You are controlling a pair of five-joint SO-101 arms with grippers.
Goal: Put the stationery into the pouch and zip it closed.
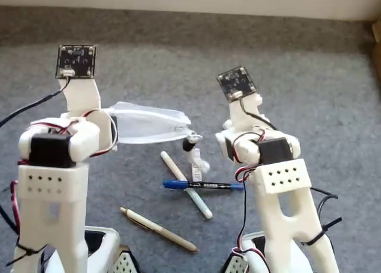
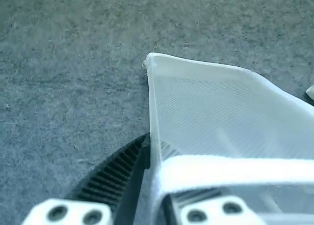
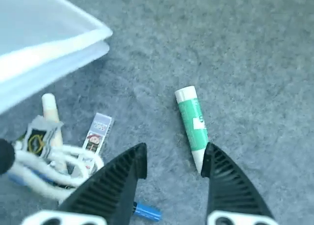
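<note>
Left end effector (image 2: pixel 154 158) is closed on the rim of the pouch (image 1: pixel 149 125), pinching one edge of the mesh near a corner. The pouch is lifted off the grey tabletop (image 1: pixel 309 94) and sags away from the grip toward the middle of the work area, mouth facing the loose items. Right end effector (image 3: pixel 174 154) has its jaws partly open and holds nothing. It hangs low over a green marker (image 3: pixel 192 122) that lies flat, its pointed tip just beside one jaw. The other stationery lies between the arms: a blue pen (image 1: pixel 202 185) crossed over a pale green pen (image 1: pixel 199 204), and a cream pen (image 1: pixel 158 228) nearer the arm bases and apart from the rest. Handling judgement: the pouch is thin, soft and light and will fold rather than hold its shape, so the stitched rim band is the place to grip it, and the mouth likely needs tension to stay open. The marker looks rigid, light and smooth, so it may roll or slip. Best taken across its barrel at mid-length with the jaws square to it.
</note>
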